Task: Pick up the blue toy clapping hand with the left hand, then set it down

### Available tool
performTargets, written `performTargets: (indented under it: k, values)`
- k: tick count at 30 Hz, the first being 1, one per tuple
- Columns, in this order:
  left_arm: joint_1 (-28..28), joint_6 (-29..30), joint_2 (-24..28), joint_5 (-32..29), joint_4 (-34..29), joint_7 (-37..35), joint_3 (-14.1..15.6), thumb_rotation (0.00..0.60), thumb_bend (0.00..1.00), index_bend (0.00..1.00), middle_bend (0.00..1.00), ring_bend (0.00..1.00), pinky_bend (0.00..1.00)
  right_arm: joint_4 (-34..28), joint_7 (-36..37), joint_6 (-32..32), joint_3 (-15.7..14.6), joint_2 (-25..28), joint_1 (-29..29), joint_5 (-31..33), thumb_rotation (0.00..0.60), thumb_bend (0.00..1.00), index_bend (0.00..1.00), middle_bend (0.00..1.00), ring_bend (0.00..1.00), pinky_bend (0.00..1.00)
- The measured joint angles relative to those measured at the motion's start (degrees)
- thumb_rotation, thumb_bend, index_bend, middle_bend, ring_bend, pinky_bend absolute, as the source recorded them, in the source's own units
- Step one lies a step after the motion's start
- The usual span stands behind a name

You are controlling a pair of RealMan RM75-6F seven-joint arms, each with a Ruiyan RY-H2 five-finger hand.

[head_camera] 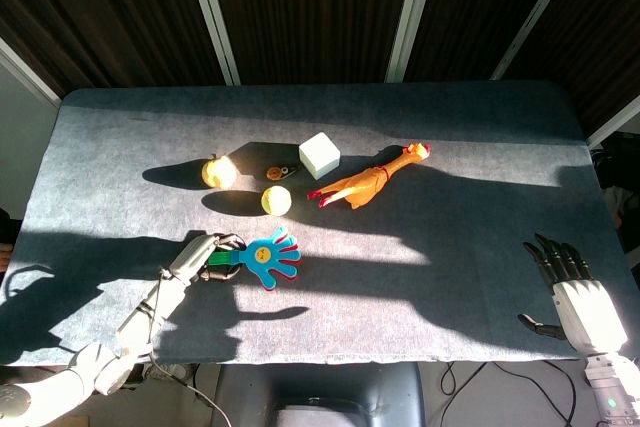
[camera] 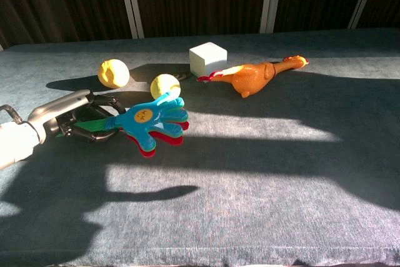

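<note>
The blue toy clapping hand [head_camera: 271, 258] [camera: 150, 119] has a smiley face, red layers beneath and a green handle. It lies almost flat, low over the grey table at the front left. My left hand [head_camera: 204, 257] [camera: 76, 119] grips the green handle, fingers curled around it. Whether the toy touches the cloth I cannot tell. My right hand [head_camera: 568, 287] hovers at the table's front right corner, fingers spread, holding nothing; only the head view shows it.
Behind the toy sit two yellow balls [head_camera: 276, 201] [head_camera: 217, 172], a white cube [head_camera: 319, 153] [camera: 207, 59], a small brown object [head_camera: 279, 173] and an orange rubber chicken [head_camera: 366, 182] [camera: 253, 75]. Grey cloth table [head_camera: 420, 277] stretches to the right.
</note>
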Motion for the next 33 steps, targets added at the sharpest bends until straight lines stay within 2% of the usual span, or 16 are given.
performTargets:
  k: [2,5,8,10,13,18,27,33]
  values:
    - [-0.21,-1.30,-1.19,-0.31,2.75,2.13,0.61,0.600,0.53,0.59,0.48,0.23,0.15,0.02,0.02,-0.29,-0.10,0.02,0.08,-0.04,0.600,0.19,0.00,0.00,0.00,0.00]
    - [-0.45,-1.97,-2.61,-0.41,5.53,5.32,1.25,0.600,0.47,0.37,0.27,0.04,0.01,0.02,0.09,-0.80,-0.25,0.03,0.29,-0.13,0.600,0.19,0.00,0.00,0.00,0.00]
    - [-0.50,-1.42,-3.64,-0.38,6.99,8.21,1.49,0.600,0.45,0.17,0.08,0.00,0.00,0.08,0.14,-0.99,-0.29,0.01,0.42,-0.15,0.600,0.19,0.00,0.00,0.00,0.00]
    - [-0.35,-0.19,-4.17,-0.45,7.38,9.92,1.36,0.600,0.44,0.09,0.01,0.00,0.00,0.11,0.09,-1.00,-0.26,-0.03,0.44,-0.12,0.600,0.19,0.00,0.00,0.00,0.00]
    - [0.15,2.06,-4.44,-0.56,7.20,12.48,0.99,0.600,0.43,0.04,0.00,0.00,0.00,0.23,-0.21,-0.84,-0.24,-0.10,0.42,-0.20,0.600,0.19,0.00,0.00,0.00,0.00]
    - [0.79,3.34,-2.98,-0.70,4.12,18.92,0.96,0.600,0.42,0.01,0.00,0.00,0.00,0.35,-0.65,-0.91,-0.43,-0.41,0.45,-0.55,0.600,0.19,0.00,0.00,0.00,0.00]
    - [1.87,3.65,3.71,-2.28,-10.07,33.06,0.38,0.600,0.41,0.01,0.00,0.00,0.00,0.41,-1.62,-1.14,-1.01,-0.87,0.53,-1.44,0.600,0.19,0.00,0.00,0.00,0.00]
    - [4.08,8.97,11.70,-0.41,-22.04,38.56,1.25,0.600,0.40,0.01,0.00,0.00,0.00,0.53,-2.23,-0.46,-0.90,-0.94,0.28,-1.46,0.600,0.19,0.00,0.00,0.00,0.00]
